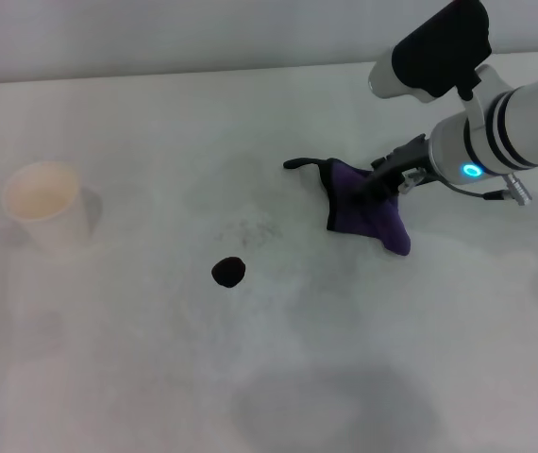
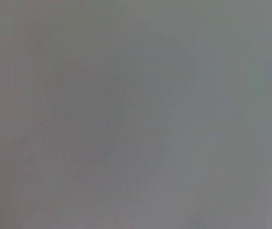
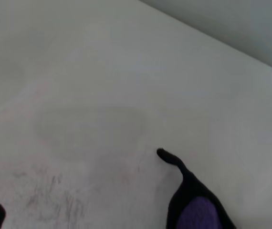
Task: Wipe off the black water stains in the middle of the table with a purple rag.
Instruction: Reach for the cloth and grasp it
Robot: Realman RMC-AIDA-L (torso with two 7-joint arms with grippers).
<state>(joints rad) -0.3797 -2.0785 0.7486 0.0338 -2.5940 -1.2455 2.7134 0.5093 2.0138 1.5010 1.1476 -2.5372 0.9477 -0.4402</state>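
Purple rag [image 1: 368, 209] bunches under the right gripper [image 1: 382, 179], closing on it for dragging toward the stain [image 1: 228, 272] at eight o'clock.

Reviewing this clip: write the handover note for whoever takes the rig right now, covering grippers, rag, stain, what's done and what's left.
Right gripper: closing on the purple rag; it still lies on the table.
Left gripper: not in view; its wrist camera shows only blank grey.
Black water stains: untouched, mid-table, apart from the rag toward the robot's left and nearer it, grey specks just beyond.
Paper cup stands far left.
Done: rag reached. Left: grip it, carry it to the blob and wipe.
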